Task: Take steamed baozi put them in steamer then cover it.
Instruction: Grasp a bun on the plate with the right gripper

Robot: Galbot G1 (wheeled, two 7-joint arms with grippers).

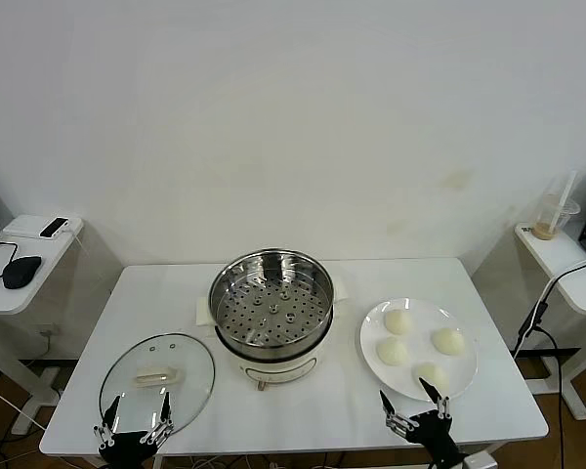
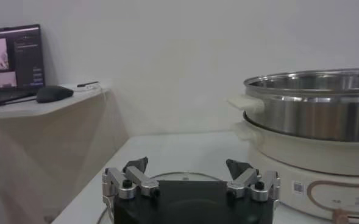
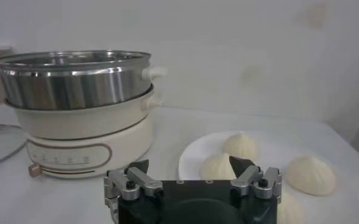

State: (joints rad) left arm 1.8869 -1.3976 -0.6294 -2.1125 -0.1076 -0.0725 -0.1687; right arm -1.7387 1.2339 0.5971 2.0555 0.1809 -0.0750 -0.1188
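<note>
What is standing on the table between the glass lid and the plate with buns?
The steamer, open, stands between the cover and the plate, seen in the head view.

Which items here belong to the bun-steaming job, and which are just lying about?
Job: four baozi on the white plate, steamer, glass lid.

Bystanders: computer mouse and phone on the left side table, drink cup on the right one.

Cream-white baozi point(image 1: 398, 321), white plate point(image 1: 371, 354), shiny perforated steamer point(image 1: 271, 299).
</note>
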